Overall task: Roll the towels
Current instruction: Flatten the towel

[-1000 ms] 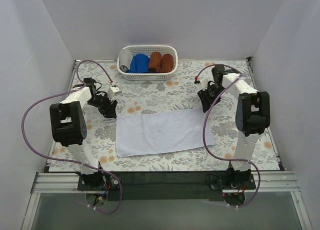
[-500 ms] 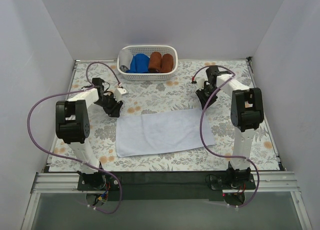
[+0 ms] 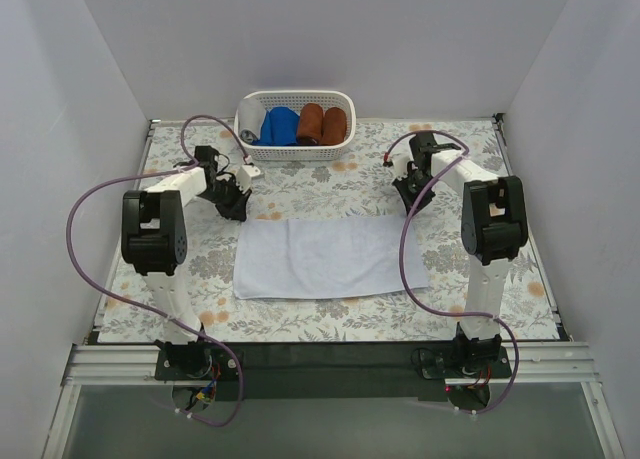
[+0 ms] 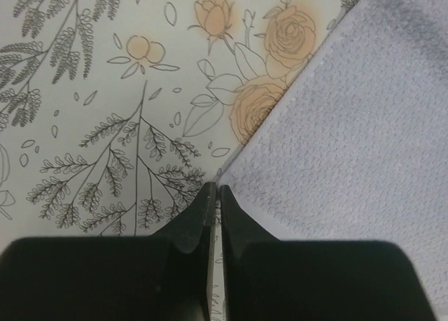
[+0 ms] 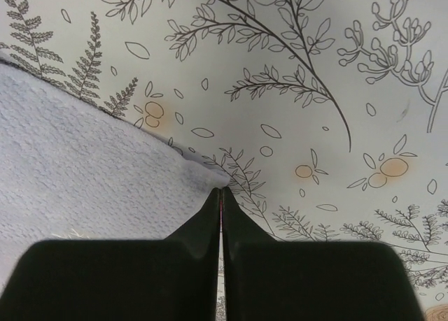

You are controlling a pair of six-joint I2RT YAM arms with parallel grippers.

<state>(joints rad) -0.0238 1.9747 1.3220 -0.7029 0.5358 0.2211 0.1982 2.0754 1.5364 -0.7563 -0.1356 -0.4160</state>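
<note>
The pale blue-lavender towel (image 3: pixel 325 257) lies flat and spread out in the middle of the flowered tablecloth. My left gripper (image 3: pixel 238 209) is at its far left corner, jaws shut with the tips pinching that corner (image 4: pixel 213 188); the towel (image 4: pixel 364 125) fills the right of the left wrist view. My right gripper (image 3: pixel 410 207) is at the far right corner, jaws shut on the slightly lifted corner (image 5: pixel 221 190); the towel (image 5: pixel 77 167) lies to the left in the right wrist view. A grey cloth (image 3: pixel 248 119) shows at the left end of the basket.
A white slatted basket (image 3: pixel 295 155) stands at the back centre, holding a bright blue cloth roll (image 3: pixel 278 126) and rust-brown rolls (image 3: pixel 322 124). White walls close in the table on three sides. Purple cables loop from both arms.
The left gripper has moved toward the back of the table. The towel's far left corner has been drawn back with it, and the towel now lies straighter.
</note>
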